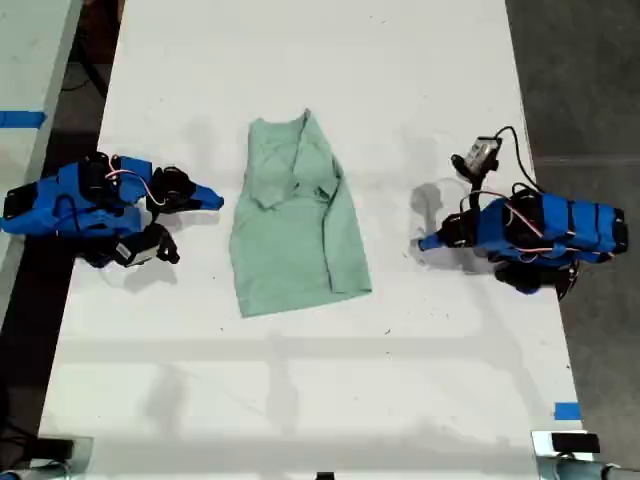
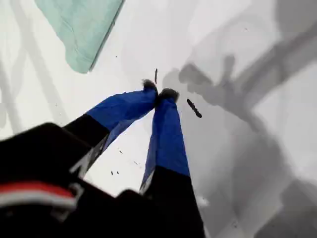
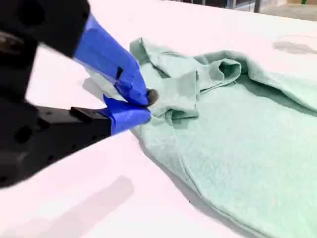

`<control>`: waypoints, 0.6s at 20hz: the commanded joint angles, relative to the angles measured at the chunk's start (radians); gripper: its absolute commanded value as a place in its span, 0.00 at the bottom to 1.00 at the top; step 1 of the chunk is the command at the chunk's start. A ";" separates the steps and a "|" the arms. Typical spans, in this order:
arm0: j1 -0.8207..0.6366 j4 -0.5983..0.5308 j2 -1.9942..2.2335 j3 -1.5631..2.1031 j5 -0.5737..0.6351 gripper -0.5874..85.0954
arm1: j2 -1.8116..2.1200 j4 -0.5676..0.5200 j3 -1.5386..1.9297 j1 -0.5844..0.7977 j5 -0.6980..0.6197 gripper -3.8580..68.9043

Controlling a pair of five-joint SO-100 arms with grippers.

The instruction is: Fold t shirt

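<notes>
— Lying mid-table (image 1: 400,80), our t shirt (image 1: 295,225) is partly folded. Grippers?
— My first gripper (image 2: 159,90) at three o'clock and my second gripper (image 3: 146,104) at nine o'clock are both closed, empty.

Flat on the middle of the bench (image 1: 400,80), the t shirt (image 1: 295,230), flanked by my second claw (image 1: 212,198) just beside its edge on the exterior view's left and my first claw (image 1: 428,243) farther off on the exterior view's right.
</notes>
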 commanded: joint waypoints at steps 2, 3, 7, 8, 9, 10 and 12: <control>-0.014 0.000 0.003 0.043 0.021 0.00 | 0.011 0.005 0.060 0.005 0.032 0.09; -0.014 0.000 0.003 0.043 0.021 0.00 | 0.011 0.005 0.060 0.015 0.031 0.09; -0.009 0.000 0.003 0.043 0.021 0.00 | 0.011 0.005 0.060 0.026 0.031 0.09; 0.002 -0.002 0.008 0.043 0.009 0.00 | 0.011 0.005 0.060 0.018 0.032 0.09; 0.029 -0.017 0.014 0.043 -0.020 0.00 | 0.011 0.005 0.060 0.009 0.032 0.09; 0.038 -0.031 0.014 0.043 -0.051 0.00 | 0.011 0.005 0.060 0.008 0.031 0.09; 0.052 -0.014 0.000 -0.011 -0.098 0.00 | 0.011 0.005 0.060 0.011 0.029 0.09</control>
